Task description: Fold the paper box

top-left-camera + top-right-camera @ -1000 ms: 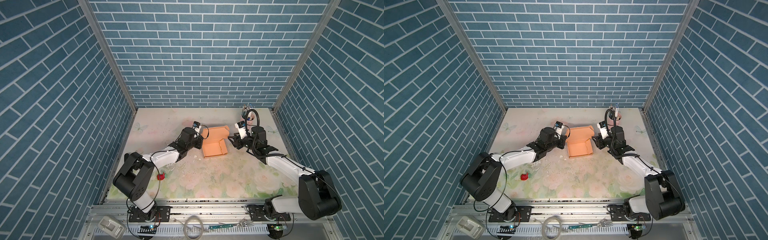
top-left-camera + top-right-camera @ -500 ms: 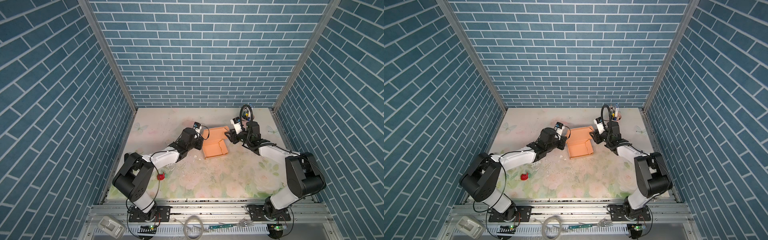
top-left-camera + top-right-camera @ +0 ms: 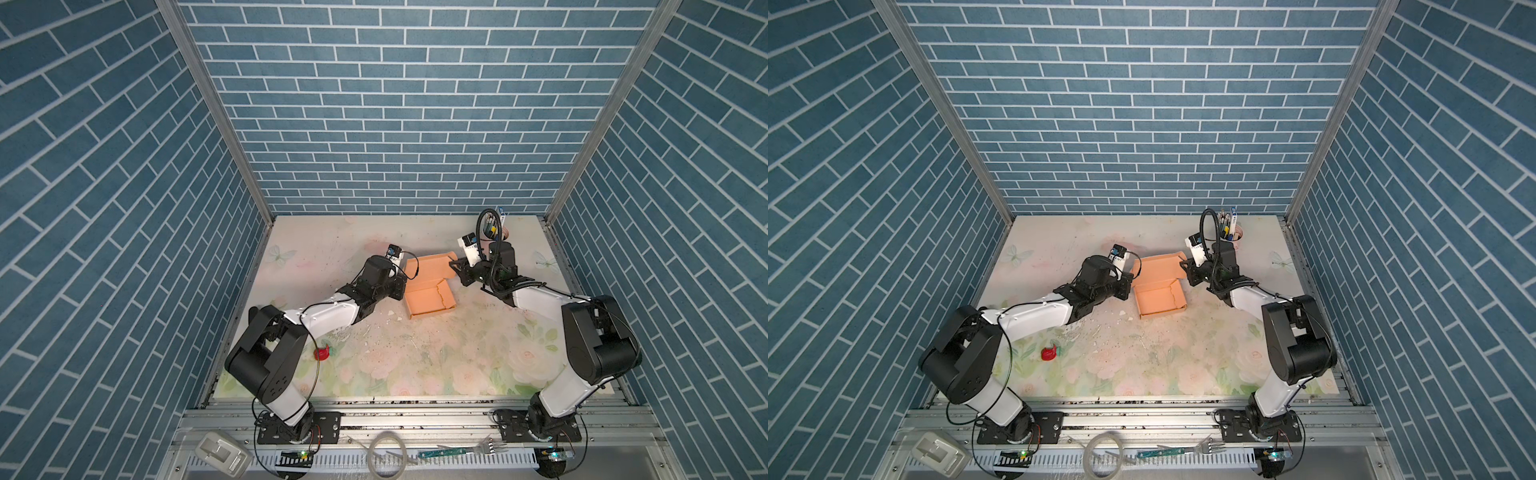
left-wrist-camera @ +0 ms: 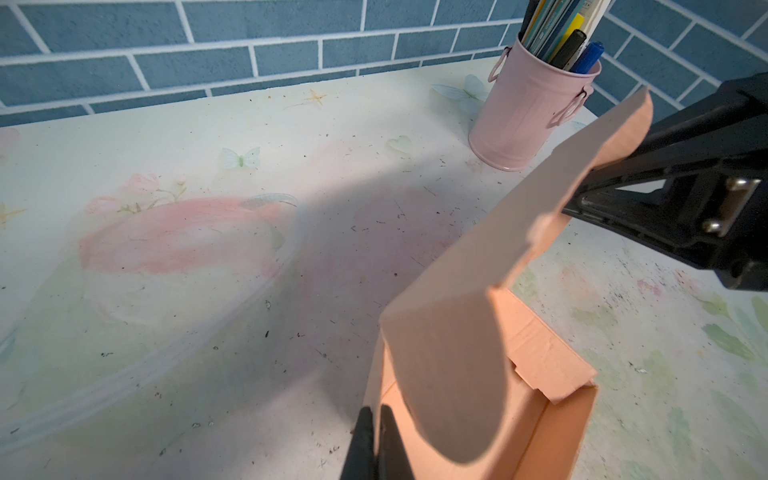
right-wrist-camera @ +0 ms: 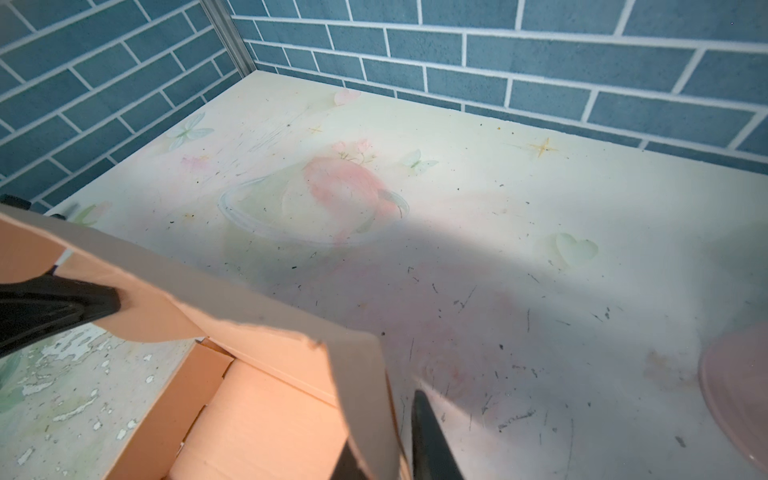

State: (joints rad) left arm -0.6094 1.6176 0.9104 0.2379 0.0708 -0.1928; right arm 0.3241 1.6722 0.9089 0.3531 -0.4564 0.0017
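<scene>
Here the paper box [image 3: 430, 297] sits on the far middle of the floral table [image 3: 436, 365]. Both top views show its tray open upward and its lid panel standing at the far edge. The left gripper [image 4: 376, 413], reaching in from the left, is pinched tight on the box's left side. The left wrist view shows the card squeezed between its two black fingers [image 4: 362, 440]. The right gripper [image 5: 384, 415] meets the lid's right side flap. Only the right wrist view shows its fingers on either side of that flap, with a sliver of table between one finger and the card. They do not clamp the flap yet. The pink cup of pens [image 4: 528, 112] stands far right. It is sharp in the left wrist view but small and partly screened by the right arm from above. A small red object [image 3: 1049, 353], near left, appears in the top views alone.
</scene>
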